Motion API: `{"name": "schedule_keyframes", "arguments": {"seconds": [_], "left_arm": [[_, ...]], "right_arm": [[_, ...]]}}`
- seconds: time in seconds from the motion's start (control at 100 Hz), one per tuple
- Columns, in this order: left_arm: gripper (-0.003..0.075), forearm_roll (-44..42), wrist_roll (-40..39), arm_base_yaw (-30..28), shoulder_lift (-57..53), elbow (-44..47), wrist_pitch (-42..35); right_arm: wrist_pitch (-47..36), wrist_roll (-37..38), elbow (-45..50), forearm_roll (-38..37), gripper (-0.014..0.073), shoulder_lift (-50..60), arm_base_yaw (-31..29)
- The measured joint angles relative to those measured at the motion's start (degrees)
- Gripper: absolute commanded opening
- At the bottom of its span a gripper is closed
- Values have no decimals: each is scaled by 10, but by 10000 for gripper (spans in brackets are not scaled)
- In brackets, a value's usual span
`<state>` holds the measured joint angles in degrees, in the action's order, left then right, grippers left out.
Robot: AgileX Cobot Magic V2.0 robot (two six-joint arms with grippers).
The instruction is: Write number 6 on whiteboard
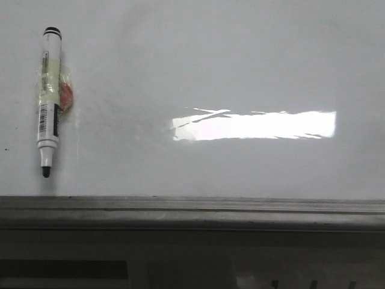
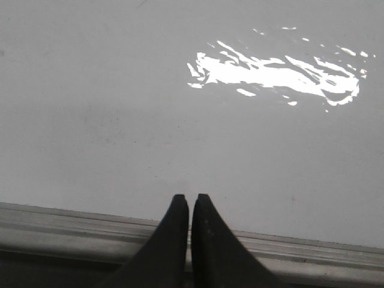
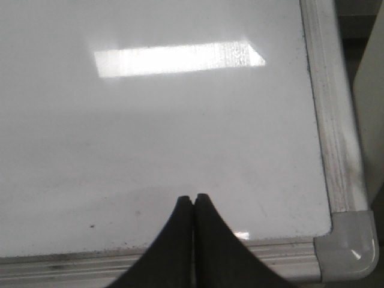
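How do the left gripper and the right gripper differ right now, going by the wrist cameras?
The left gripper hangs over the whiteboard's long edge rail; the right gripper sits by a rounded corner cap. The left's fingertips show a hairline gap; the right's touch. Both are black, shut and empty, and the marker lies ungrasped.

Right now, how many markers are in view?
1. The marker lies on the whiteboard at its left side in the front view, tip toward the near rail. Neither wrist view shows another.

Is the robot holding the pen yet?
No. Both grippers, left and right, are shut on nothing. The marker lies untouched on the whiteboard.
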<state>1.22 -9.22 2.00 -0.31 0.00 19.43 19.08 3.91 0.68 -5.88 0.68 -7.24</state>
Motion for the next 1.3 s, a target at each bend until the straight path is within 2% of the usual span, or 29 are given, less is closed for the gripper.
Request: {"name": "schedule_keyframes", "arguments": {"seconds": [1.3], "left_arm": [[-20, -8, 0, 0, 0, 0, 0]], "right_arm": [[0, 1, 0, 0, -64, 0, 0]]}}
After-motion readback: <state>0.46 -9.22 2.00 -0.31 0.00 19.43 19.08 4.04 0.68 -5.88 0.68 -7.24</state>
